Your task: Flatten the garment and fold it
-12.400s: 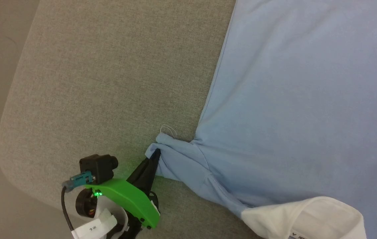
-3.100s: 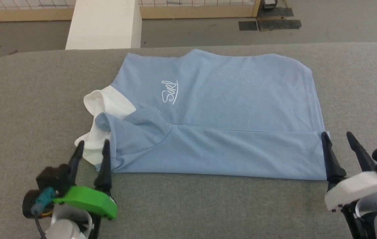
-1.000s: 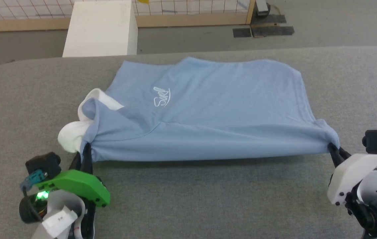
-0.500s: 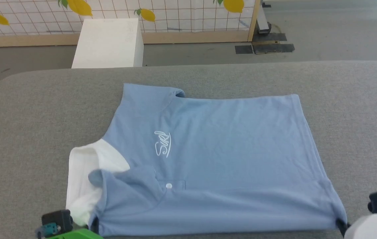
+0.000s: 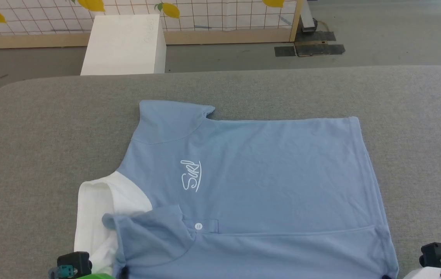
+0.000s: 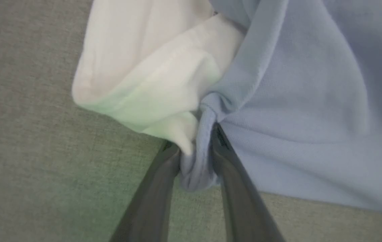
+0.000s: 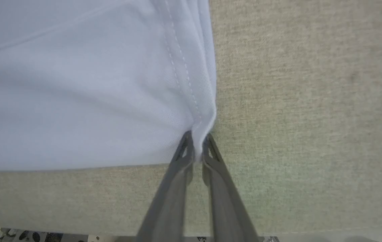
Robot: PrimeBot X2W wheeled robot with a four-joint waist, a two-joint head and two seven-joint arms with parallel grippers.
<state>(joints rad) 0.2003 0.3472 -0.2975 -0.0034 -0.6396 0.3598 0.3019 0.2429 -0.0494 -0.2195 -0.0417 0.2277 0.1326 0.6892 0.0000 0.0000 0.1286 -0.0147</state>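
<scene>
At the near edge of the table (image 5: 30, 155), two grippers pinch the one garment (image 5: 263, 174), which lies spread across the middle. The left gripper (image 6: 196, 136) is clamped on bunched blue fabric beside the white collar (image 5: 96, 209). The right gripper (image 7: 196, 139) is closed on the hem corner. Farther in sit one button (image 5: 198, 226) and one script logo (image 5: 191, 176). Beyond the far edge stands one white box (image 5: 125, 44).

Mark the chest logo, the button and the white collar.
chest logo (image 5: 191, 175), head view, middle of the white script.
button (image 5: 198, 226), head view, centre of its white disc.
collar (image 5: 96, 205), head view, flat white upper part.
</scene>
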